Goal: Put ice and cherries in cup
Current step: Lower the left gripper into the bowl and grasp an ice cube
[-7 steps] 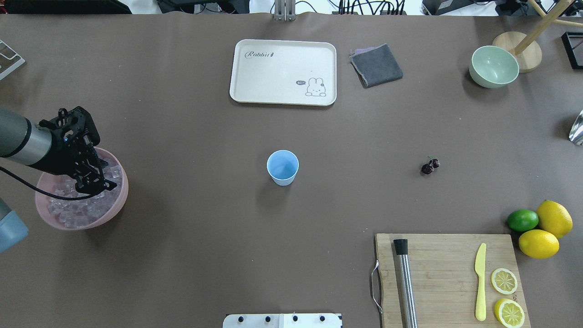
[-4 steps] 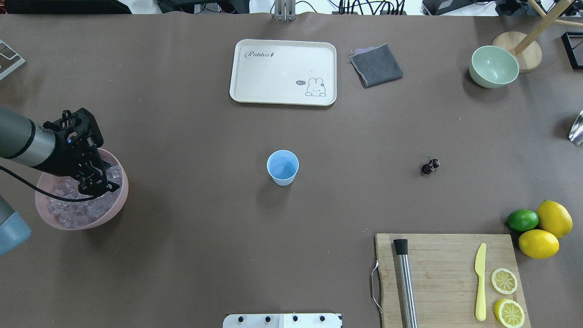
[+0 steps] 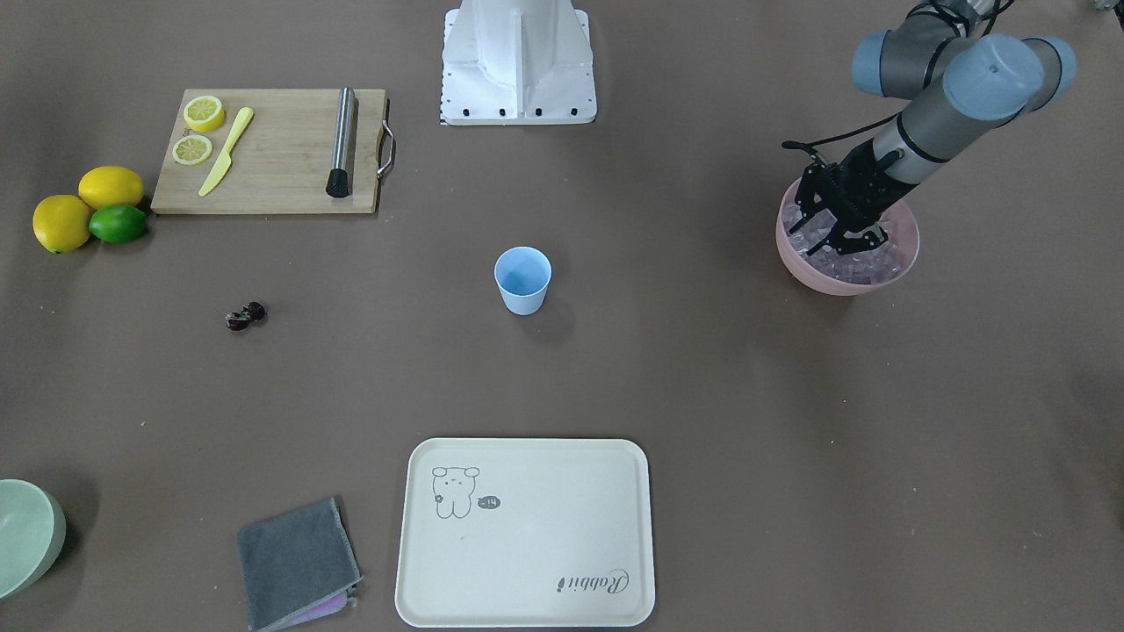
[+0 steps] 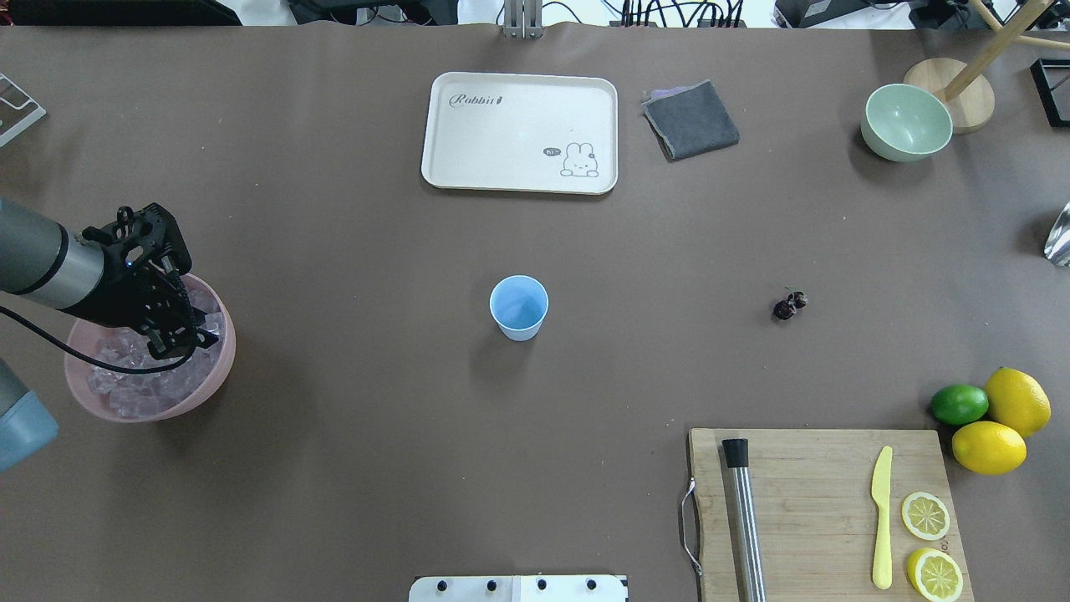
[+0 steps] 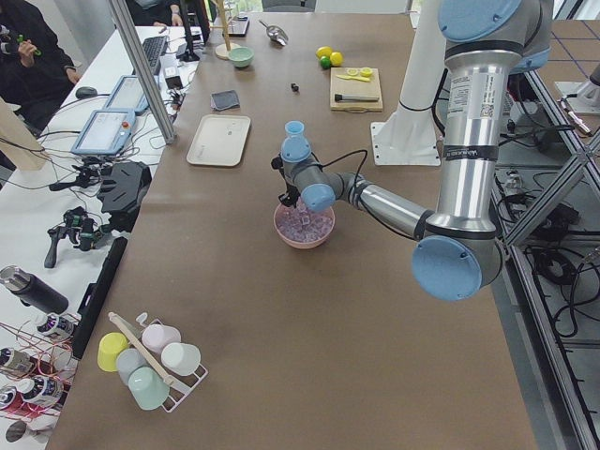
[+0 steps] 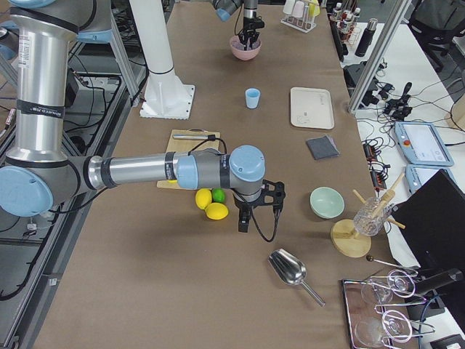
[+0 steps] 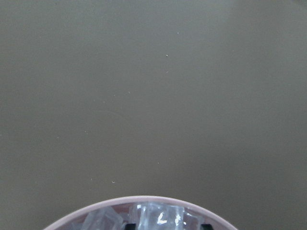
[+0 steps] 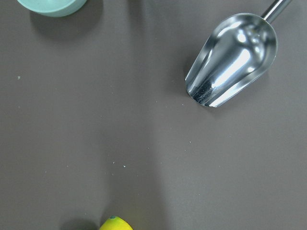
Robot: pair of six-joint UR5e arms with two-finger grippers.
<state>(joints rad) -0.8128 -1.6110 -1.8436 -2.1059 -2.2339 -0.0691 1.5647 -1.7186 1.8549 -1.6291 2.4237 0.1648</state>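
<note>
Left gripper [image 4: 196, 339] shifted slightly inside round pink plastic bowl [image 4: 221, 376], jaws apart among small clear ice cubes [image 4: 125, 393] (grab not made, I judge); light blue plastic cup [image 4: 518, 306] looks empty.

We are in a robotics lab. A left arm [image 5: 473, 141] and a right arm [image 6: 138, 171], both industrial, rise from a white pedestal [image 3: 518, 53] at a brown-covered counter [image 5: 234, 309]. Beside it we see aluminium frame posts [image 5: 142, 70], teach pendants [image 5: 103, 131], loose cables [image 5: 56, 164] and a seated operator [image 5: 23, 47].
</note>
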